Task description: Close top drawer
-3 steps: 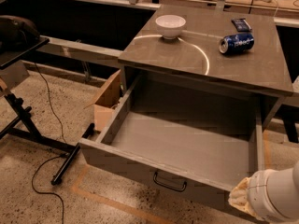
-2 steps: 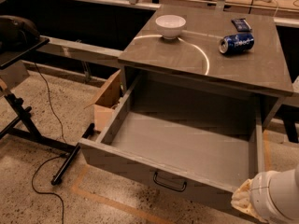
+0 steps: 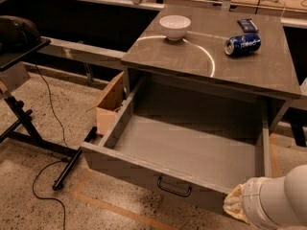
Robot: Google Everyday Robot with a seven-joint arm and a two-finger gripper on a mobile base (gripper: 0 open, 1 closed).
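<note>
The top drawer (image 3: 192, 143) is pulled far out of the grey cabinet and is empty inside. Its flat grey front panel (image 3: 139, 169) faces me, with a small dark loop handle (image 3: 173, 188) at centre. The lower drawers are out of view. My arm's white segment (image 3: 276, 202) shows at the bottom right corner, close to the drawer's front right corner. The gripper itself is partly in the frame.
On the cabinet top (image 3: 225, 66) stand a white bowl (image 3: 174, 27), a blue can (image 3: 243, 44) lying on its side and a small dark packet (image 3: 247, 25). A cardboard box (image 3: 111, 104) sits left of the drawer. A black stand (image 3: 29, 128) and cable (image 3: 45, 195) are on the floor at left.
My arm segment at the bottom right has dropped slightly lower. The drawer has not moved.
</note>
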